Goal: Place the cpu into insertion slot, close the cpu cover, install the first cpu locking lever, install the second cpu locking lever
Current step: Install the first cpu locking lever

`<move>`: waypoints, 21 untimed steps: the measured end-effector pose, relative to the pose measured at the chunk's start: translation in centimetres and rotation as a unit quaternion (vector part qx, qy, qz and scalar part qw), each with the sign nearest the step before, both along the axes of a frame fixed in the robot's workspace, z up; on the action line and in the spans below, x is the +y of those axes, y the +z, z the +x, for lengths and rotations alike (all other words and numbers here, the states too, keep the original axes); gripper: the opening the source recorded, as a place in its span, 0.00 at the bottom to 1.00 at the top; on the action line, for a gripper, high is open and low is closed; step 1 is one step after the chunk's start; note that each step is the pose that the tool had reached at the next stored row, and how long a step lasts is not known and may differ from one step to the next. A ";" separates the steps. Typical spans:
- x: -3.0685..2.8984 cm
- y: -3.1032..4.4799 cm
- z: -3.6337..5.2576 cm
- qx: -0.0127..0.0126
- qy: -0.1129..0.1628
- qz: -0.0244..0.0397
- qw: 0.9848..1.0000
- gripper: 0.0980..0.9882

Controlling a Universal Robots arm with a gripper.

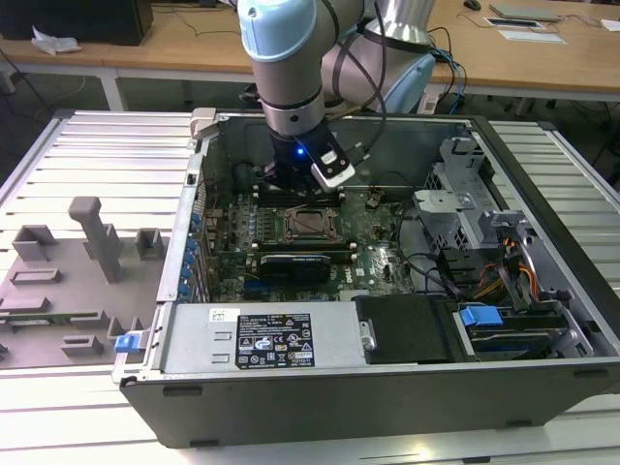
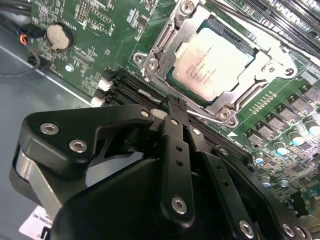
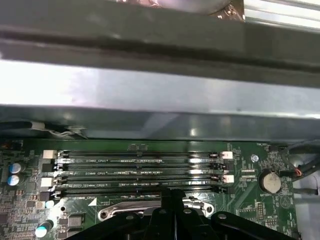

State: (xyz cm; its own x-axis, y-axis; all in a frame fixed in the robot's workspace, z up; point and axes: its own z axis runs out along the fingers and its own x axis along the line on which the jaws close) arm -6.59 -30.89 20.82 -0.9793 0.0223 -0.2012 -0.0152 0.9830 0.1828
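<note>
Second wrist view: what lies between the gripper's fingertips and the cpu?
In the second wrist view, only the cpu cover frame edge separates the gripper from the cpu.

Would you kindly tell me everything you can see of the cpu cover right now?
The cpu cover is a thin silvery metal frame with a large square cut-out and looks like bare stamped steel. In the second wrist view it lies flat and closed over the cpu, whose grey top shows through the opening, amid the green board. The end effector sits shut at the socket's edge, beside the cover. In the exterior view it shows mid-board.
</note>
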 end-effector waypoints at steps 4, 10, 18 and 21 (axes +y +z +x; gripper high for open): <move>0.00 -0.11 0.03 0.000 -0.031 0.000 1.000 0.01; 0.94 -0.27 0.08 0.000 -0.058 -0.004 0.998 0.01; 1.52 -0.47 0.08 0.001 -0.095 -0.008 0.995 0.01; 1.54 -0.80 0.09 0.001 -0.123 -0.008 0.992 0.01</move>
